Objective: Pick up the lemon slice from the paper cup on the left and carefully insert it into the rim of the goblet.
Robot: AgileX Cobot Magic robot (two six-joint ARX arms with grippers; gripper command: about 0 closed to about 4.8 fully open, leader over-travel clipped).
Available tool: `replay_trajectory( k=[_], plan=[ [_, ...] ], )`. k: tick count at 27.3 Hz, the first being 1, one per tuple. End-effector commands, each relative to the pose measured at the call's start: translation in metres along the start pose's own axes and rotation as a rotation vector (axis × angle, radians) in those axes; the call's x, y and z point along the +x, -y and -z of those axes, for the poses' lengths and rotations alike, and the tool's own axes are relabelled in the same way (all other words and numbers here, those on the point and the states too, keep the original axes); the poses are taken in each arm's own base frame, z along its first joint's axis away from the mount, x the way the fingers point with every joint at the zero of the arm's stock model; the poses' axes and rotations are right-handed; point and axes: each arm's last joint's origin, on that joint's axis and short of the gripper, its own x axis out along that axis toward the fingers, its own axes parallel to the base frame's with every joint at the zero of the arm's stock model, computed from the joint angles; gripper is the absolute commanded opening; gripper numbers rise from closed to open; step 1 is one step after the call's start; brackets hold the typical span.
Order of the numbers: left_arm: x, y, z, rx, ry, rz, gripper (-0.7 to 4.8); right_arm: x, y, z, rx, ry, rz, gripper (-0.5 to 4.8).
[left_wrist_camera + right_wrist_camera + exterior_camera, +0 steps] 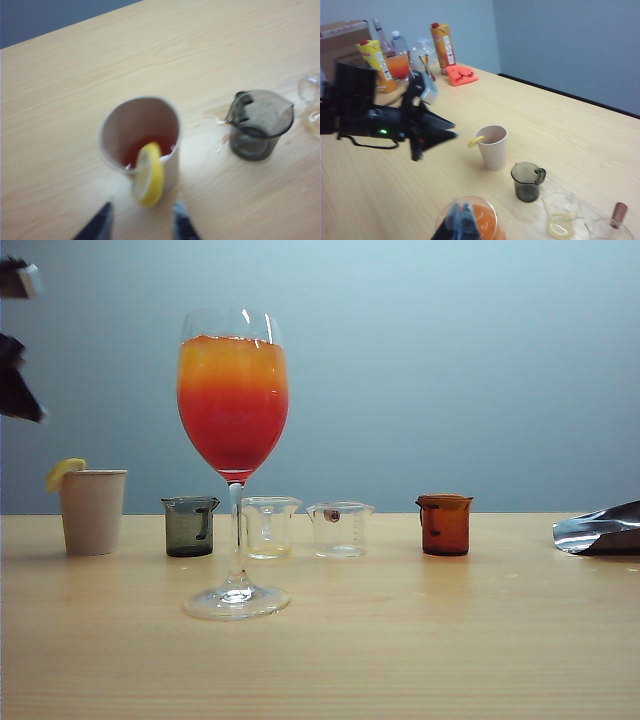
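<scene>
**Two grippers above the drinks table, lemon slice on the paper cup's rim**

Two arms hang over the pale wooden table (400, 640). The left gripper (141, 222) hovers higher than and to the left of the off-white tapered paper cup (142, 137), its dark fingers (100, 225) standing apart short of the thin pale-yellow lemon slice (148, 174) and not touching it. That slice sits upright, wedged over the cup's rolled rim on the side nearest the gripper; reddish liquid shows at the cup's bottom. A small dark-grey glass beaker (257, 127) stands near the cup.

The right gripper (460, 225) hangs over the tall clear stemmed goblet (233, 440) filled with a red-to-orange layered drink; its fingertips seem pressed together, though the wrist view is blurred. From the exterior view, the goblet stands in front of a row: paper cup at far left, grey beaker, two small clear beakers (268, 527), and an amber-brown beaker (444, 524).
</scene>
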Motion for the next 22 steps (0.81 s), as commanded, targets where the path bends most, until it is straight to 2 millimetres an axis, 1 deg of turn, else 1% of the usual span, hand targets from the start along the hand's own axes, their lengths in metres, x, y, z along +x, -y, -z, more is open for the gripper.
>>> replay_trajectory(
  k=[1, 2, 3, 5, 8, 13, 15, 18, 22],
  plan=[
    [0.019, -0.002, 0.008, 0.0, -0.009, 0.015, 3.65, 0.006, -0.001, -0.004, -0.002, 0.038, -0.013, -0.09],
    [0.023, -0.003, 0.011, -0.003, -0.016, 0.017, 4.13, 0.007, -0.001, -0.003, -0.002, 0.037, -0.013, -0.09],
    [0.03, -0.003, 0.016, -0.01, -0.031, 0.025, 4.4, 0.008, 0.0, -0.003, -0.002, 0.036, -0.007, -0.09],
    [0.039, -0.003, 0.022, -0.012, -0.041, 0.032, 4.38, 0.01, 0.0, -0.002, -0.006, 0.033, -0.007, -0.09],
    [0.045, -0.002, 0.021, 0.011, -0.03, 0.016, 4.3, 0.012, 0.0, 0.0, -0.006, 0.023, -0.006, -0.09],
    [0.05, 0.003, 0.015, 0.147, 0.011, -0.024, 4.3, 0.015, 0.001, 0.002, -0.006, 0.009, -0.004, -0.09],
    [0.053, 0.009, 0.013, 0.205, -0.001, -0.052, 4.3, 0.017, 0.001, 0.003, -0.005, 0.003, -0.003, -0.09],
    [0.056, 0.011, 0.014, 0.209, -0.02, -0.077, 4.3, 0.017, 0.002, 0.004, -0.005, 0.0, -0.003, -0.09],
    [0.059, 0.009, 0.018, 0.204, -0.061, -0.133, 4.3, 0.017, 0.002, 0.004, -0.005, -0.001, -0.003, -0.09]
  ],
)
